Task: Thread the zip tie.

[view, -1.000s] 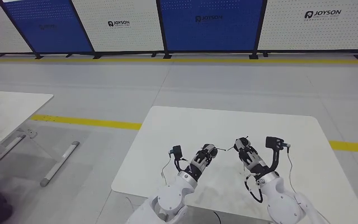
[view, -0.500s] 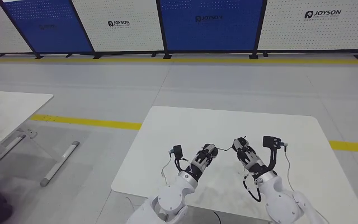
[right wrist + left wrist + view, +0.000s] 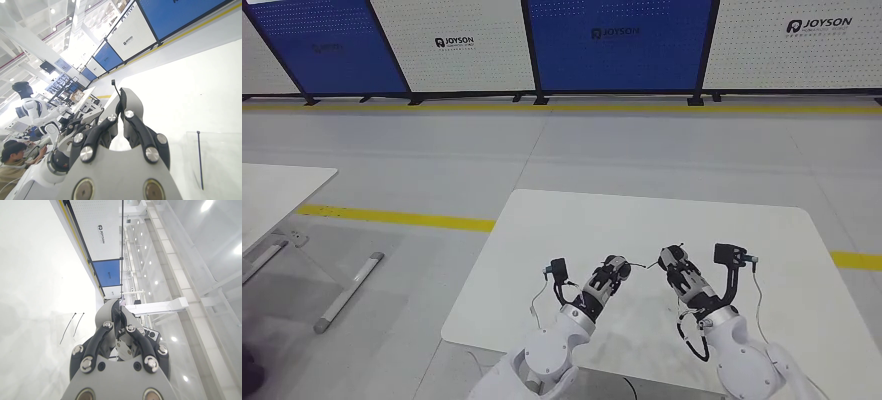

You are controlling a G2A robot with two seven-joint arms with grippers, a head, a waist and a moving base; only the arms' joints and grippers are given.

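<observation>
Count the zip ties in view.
5, likely: one zip tie held by left gripper and one by right gripper, two loose ties together on the table, another on a clear sheet. Some may repeat or be hidden.

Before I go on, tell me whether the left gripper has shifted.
No. Shut on the zip tie, the left gripper sits at the same spot relative to the table's left edge.

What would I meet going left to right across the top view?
Side table → left claw → two zip ties nearly meeting in the gap between the claws → right claw.
</observation>
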